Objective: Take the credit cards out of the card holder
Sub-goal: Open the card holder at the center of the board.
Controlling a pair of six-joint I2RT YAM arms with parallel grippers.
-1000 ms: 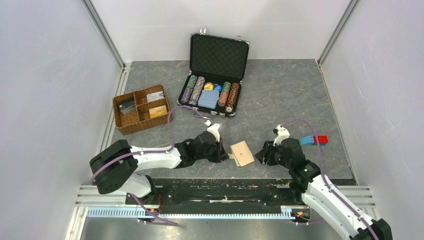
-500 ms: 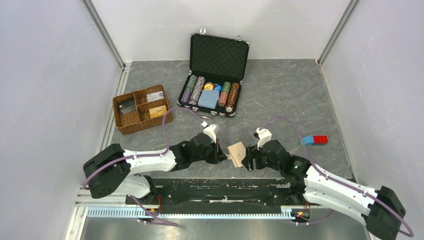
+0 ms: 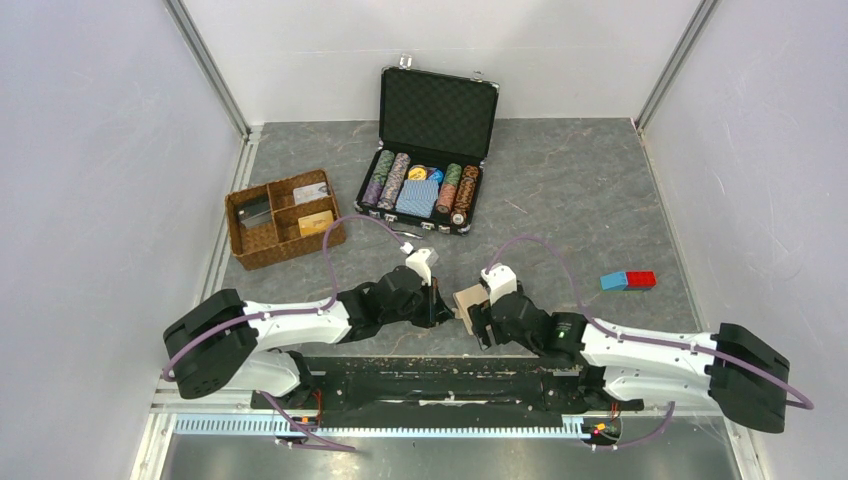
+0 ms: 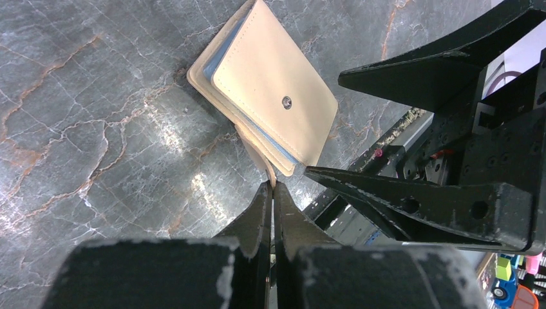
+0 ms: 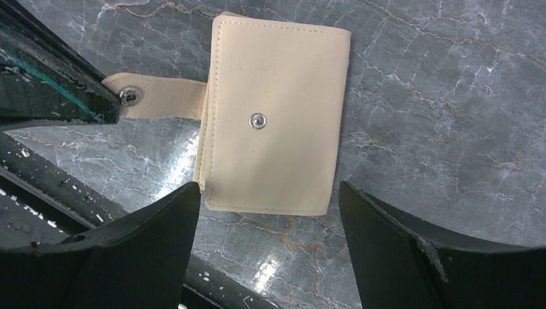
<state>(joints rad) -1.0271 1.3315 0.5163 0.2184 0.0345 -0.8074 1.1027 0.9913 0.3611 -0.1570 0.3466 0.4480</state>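
Note:
The tan card holder (image 3: 468,299) lies closed near the table's front edge, its snap stud facing up. It shows clearly in the right wrist view (image 5: 277,116) and the left wrist view (image 4: 270,84). Pale blue-grey inner pockets (image 4: 222,59) show at its edge; no credit card shows inside it. My left gripper (image 4: 272,187) is shut on the strap tab (image 5: 164,103) at the holder's left side. My right gripper (image 5: 269,193) is open, its jaws standing either side of the holder's near end, just above it.
A brown wicker divided tray (image 3: 243,248) at the left holds a few flat cards (image 3: 316,222). An open black hard case (image 3: 437,110) with poker chips and a blue deck stands behind. Blue and red blocks (image 3: 629,280) lie at the right.
My right arm has swung left from beside the blocks until its open gripper is over the card holder. My left gripper has kept hold of the strap and drawn the holder slightly left.

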